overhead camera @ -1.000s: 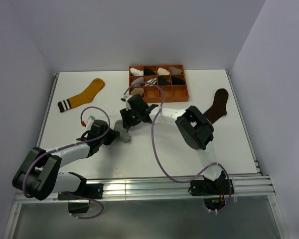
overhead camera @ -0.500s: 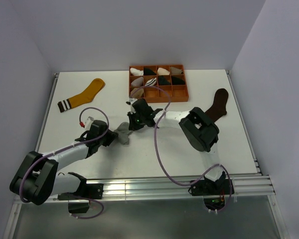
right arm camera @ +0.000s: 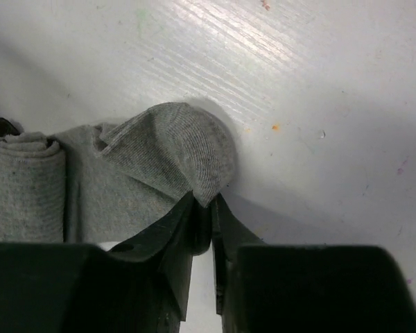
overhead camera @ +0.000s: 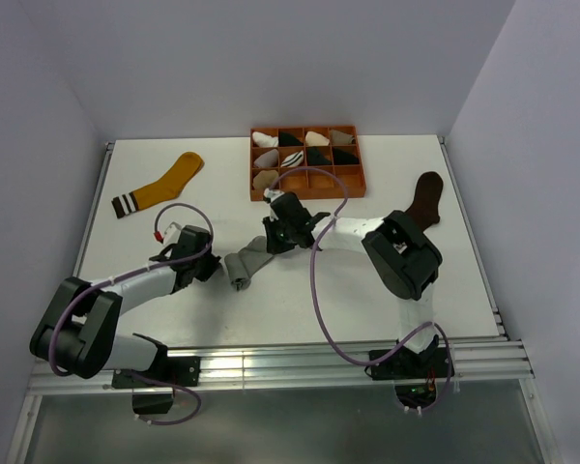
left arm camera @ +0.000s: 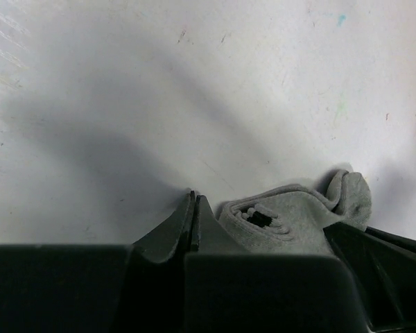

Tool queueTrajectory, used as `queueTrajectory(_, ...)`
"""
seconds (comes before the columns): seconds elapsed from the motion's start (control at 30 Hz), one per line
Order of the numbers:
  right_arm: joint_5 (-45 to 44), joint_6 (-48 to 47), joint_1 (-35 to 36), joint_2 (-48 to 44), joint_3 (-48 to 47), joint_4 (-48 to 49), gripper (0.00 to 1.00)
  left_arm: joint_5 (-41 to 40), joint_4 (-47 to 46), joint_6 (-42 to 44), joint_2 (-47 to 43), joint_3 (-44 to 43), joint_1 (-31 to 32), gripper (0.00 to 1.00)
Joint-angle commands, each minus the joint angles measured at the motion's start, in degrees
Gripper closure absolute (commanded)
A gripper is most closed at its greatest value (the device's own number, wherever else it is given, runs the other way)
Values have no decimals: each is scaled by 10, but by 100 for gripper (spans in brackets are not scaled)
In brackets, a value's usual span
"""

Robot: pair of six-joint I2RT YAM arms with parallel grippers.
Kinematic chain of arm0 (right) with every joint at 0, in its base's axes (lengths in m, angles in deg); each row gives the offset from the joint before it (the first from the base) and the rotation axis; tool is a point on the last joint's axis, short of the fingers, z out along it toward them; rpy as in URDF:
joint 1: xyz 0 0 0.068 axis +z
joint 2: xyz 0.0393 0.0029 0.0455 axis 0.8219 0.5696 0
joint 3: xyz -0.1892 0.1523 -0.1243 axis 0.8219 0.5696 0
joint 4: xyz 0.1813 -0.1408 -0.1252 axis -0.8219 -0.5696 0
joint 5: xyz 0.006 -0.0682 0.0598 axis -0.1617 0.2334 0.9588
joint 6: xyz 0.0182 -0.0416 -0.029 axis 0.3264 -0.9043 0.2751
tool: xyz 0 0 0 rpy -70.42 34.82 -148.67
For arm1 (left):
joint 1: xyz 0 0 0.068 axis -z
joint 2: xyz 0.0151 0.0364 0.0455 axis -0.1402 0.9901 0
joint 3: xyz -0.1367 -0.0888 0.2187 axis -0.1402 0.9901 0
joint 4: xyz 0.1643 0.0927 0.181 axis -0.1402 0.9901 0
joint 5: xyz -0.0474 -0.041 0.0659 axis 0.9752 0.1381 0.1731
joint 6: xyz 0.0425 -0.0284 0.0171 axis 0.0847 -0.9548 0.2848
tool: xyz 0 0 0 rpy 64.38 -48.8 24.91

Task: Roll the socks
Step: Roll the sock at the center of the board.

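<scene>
On the table (overhead camera: pixel 454 280), right fingers (right arm camera: pixel 172 232) pinch the grey sock (right arm camera: pixel 170 149).

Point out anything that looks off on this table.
The left gripper is shut on nothing: its jaws meet beside the grey sock, not on it. The right gripper pinches the sock's toe, while the sock's other end is partly rolled. Nothing else stands out.
</scene>
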Motion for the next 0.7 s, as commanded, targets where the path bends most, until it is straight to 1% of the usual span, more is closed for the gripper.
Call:
queueTrajectory(0.0, -21, 2, -4, -1, 4, -19, 73, 3, 49, 23, 20, 9, 0, 100)
queueTrajectory(0.03, -21, 4, -4, -8, 6, -19, 66, 4, 50, 24, 18, 8, 0, 100)
queueTrajectory(0.1, -28, 10, -4, -36, 10, -23, 61, 3, 53, 24, 12, 5, 0, 100)
queueTrajectory(0.13, -33, 10, -4, -47, 11, -27, 56, 0, 57, 25, 10, 6, 0, 100)
queueTrajectory(0.23, -64, 20, -2, -94, 6, -47, 51, 2, 61, 26, 2, 5, 0, 100)
queueTrajectory(0.27, -70, 22, 0, -115, 4, -50, 50, 3, 61, 26, -1, 4, 0, 100)
queueTrajectory(0.4, -70, 46, 27, -150, 0, -58, 48, -1, 66, 31, -4, -1, -1, 100)
queueTrajectory(0.43, -70, 52, 48, -154, -3, -56, 47, -1, 66, 34, -5, -2, -1, 100)
queueTrajectory(0.53, -72, 75, 83, -136, -20, -71, 45, 1, 66, 40, -9, -2, -9, 100)
queueTrajectory(0.57, -86, 83, 104, -118, -34, -74, 45, 1, 67, 42, -13, -2, -12, 100)
queueTrajectory(0.67, -101, 89, 134, -81, -62, -82, 44, 1, 76, 51, -29, -1, -24, 100)
